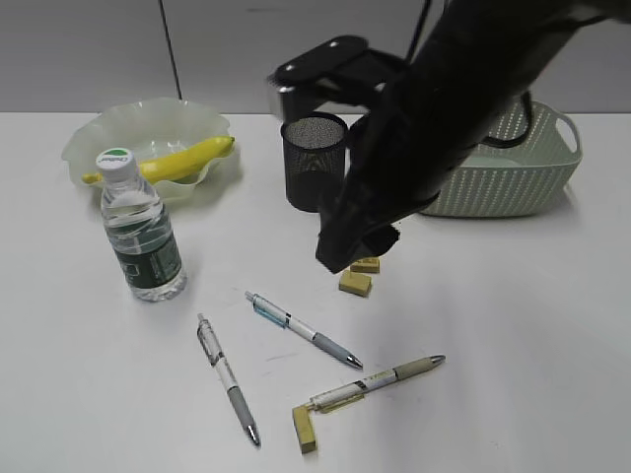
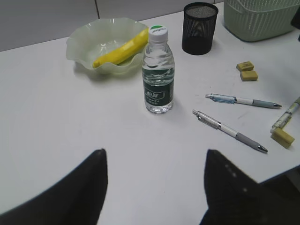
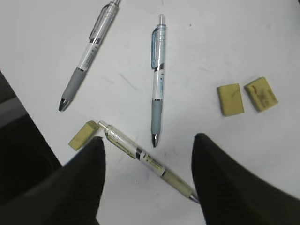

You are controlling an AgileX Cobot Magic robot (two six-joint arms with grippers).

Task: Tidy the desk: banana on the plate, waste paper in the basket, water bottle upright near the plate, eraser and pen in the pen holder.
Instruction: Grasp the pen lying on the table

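The banana (image 1: pixel 182 158) lies in the plate (image 1: pixel 148 110) at the back left. The water bottle (image 1: pixel 141 232) stands upright in front of the plate. The pen holder (image 1: pixel 315 158) stands mid-back, with the basket (image 1: pixel 513 172) to its right. Three pens (image 1: pixel 228 379) (image 1: pixel 302 329) (image 1: pixel 375 382) and three yellow erasers (image 1: pixel 357 283) (image 1: pixel 366 264) (image 1: pixel 305 430) lie on the desk (image 1: pixel 513 345). My right gripper (image 3: pixel 147 140) is open and empty above the blue pen (image 3: pixel 145 159). My left gripper (image 2: pixel 154 157) is open over bare desk, in front of the bottle (image 2: pixel 158 79). The waste paper is not in view.
The right arm (image 1: pixel 434 118) reaches across the middle and hides part of the basket and the desk behind it. Two erasers (image 3: pixel 230 99) (image 3: pixel 260 93) lie side by side right of the blue pen (image 3: pixel 158 79). The third eraser (image 3: pixel 83 134) touches the beige pen's end.
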